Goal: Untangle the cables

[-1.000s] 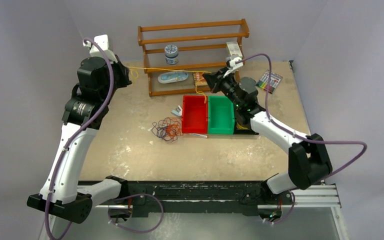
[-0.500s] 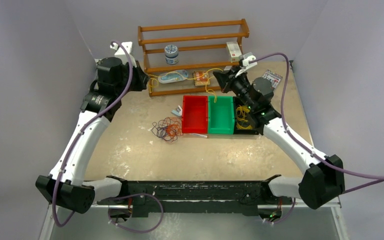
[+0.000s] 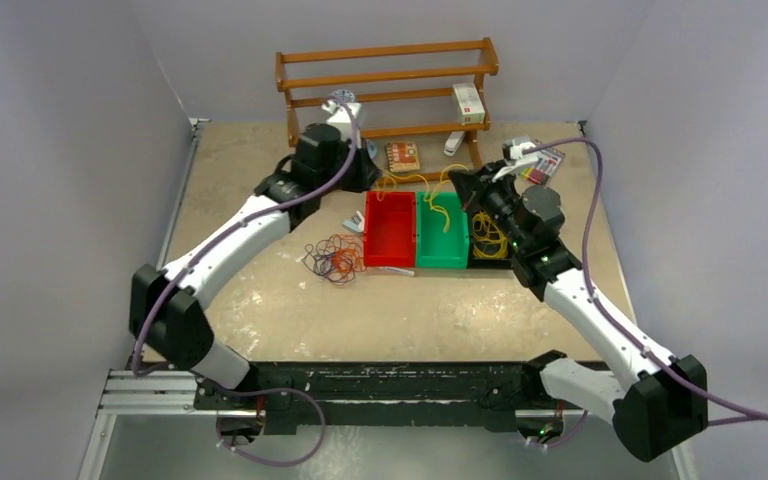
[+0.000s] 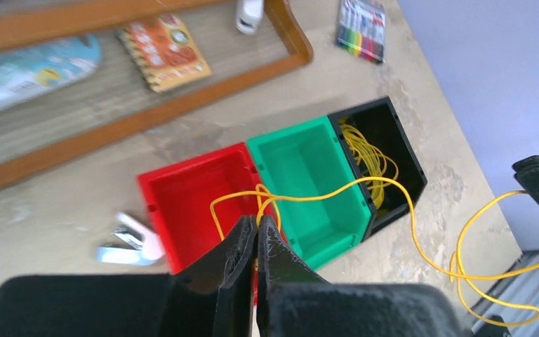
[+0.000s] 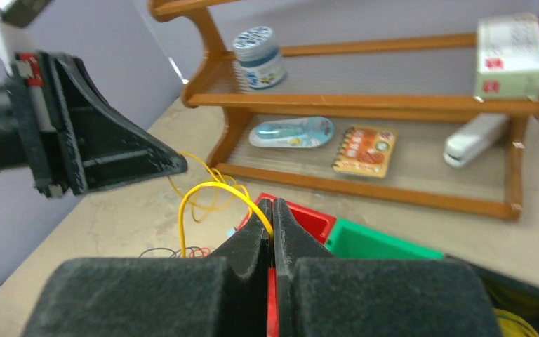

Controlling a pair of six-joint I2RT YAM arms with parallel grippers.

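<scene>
left hand and right hand each pinch shut on one yellow cable, which hangs slack between them; the remaining tangle lies on the worktop. next, likely: lower it into the black bin, then release.
</scene>
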